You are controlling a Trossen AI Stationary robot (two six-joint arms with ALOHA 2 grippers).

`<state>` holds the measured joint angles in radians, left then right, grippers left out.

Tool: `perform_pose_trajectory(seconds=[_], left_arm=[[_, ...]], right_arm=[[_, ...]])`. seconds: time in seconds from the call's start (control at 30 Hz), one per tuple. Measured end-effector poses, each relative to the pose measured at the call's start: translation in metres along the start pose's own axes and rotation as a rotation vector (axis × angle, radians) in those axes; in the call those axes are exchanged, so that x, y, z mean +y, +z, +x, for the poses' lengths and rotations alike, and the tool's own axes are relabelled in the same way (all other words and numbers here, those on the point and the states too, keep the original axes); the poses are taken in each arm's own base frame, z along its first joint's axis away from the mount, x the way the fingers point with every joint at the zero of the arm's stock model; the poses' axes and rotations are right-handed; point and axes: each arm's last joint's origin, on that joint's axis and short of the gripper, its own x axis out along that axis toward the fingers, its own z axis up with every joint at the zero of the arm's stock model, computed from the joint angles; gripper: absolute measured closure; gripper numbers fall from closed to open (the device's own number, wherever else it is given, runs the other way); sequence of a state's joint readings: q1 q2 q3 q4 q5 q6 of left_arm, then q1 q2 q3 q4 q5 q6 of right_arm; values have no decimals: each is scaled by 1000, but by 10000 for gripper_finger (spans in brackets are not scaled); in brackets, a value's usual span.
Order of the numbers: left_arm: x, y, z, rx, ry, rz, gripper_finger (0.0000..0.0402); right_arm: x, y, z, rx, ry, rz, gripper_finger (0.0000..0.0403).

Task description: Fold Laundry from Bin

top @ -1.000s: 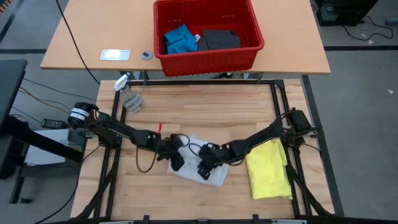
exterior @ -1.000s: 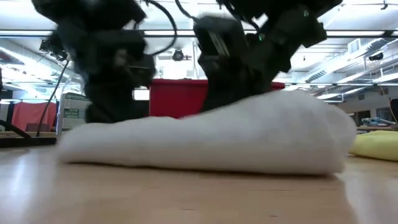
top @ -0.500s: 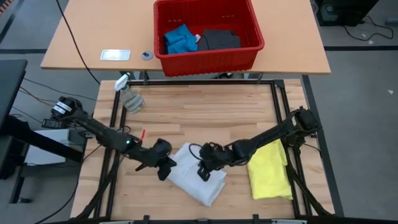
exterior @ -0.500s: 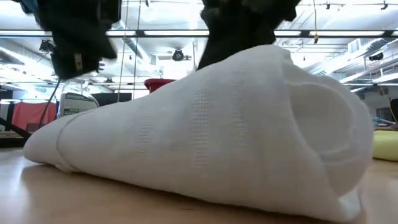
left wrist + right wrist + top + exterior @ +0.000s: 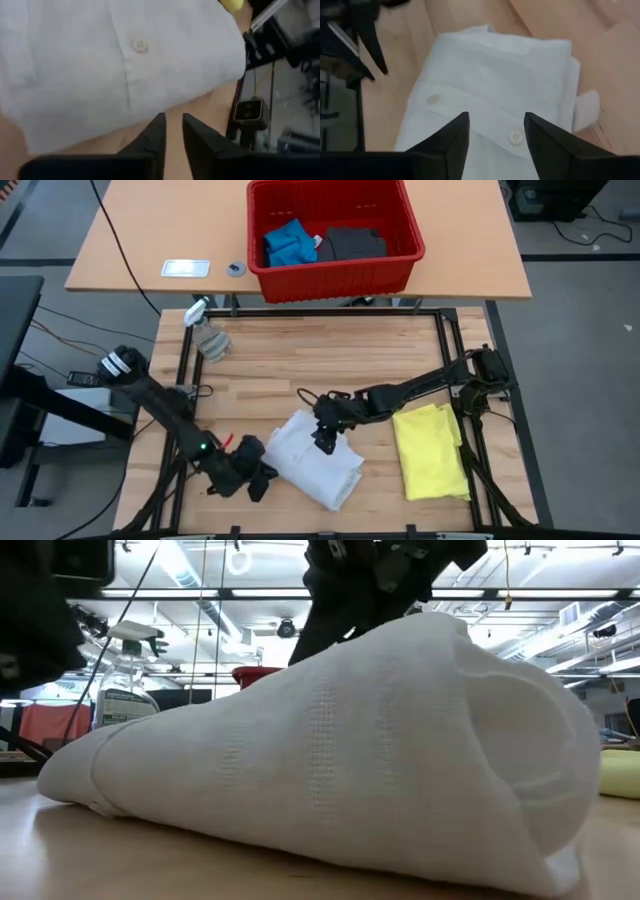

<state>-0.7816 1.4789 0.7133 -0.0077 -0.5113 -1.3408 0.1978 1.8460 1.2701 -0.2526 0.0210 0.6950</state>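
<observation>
Both grippers now clear of white shirt [image 5: 318, 461]; jaws parted.

Your right claw [image 5: 322, 442] hangs with fingers apart over the folded white shirt [image 5: 318, 461]. Beyond it, bare table [image 5: 320, 360] lies open. The yellow T-shirt [image 5: 432, 450] sits just outboard. Your left claw [image 5: 255, 483] touches nothing beside the shirt's near edge.
</observation>
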Motion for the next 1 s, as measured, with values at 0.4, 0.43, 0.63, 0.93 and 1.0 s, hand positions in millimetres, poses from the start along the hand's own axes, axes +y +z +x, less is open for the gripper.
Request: perform_pose_trajectory(seconds=[0.4,0.43,0.63,0.93,1.0], left_arm=[[8,-24,24,3,38,-248,245],[9,-25,25,4,44,-264,237],[14,-25,26,-2,91,-310,180],[23,-2,37,-51,152,-295,160],[27,5,41,-26,175,-286,160]], right_arm=[[-11,3,-3,112,31,207,197],[-13,0,-4,141,18,208,197],[-22,-12,-8,289,-70,231,188],[-19,-29,-11,361,-173,294,184],[-12,-33,-11,361,-168,323,184]])
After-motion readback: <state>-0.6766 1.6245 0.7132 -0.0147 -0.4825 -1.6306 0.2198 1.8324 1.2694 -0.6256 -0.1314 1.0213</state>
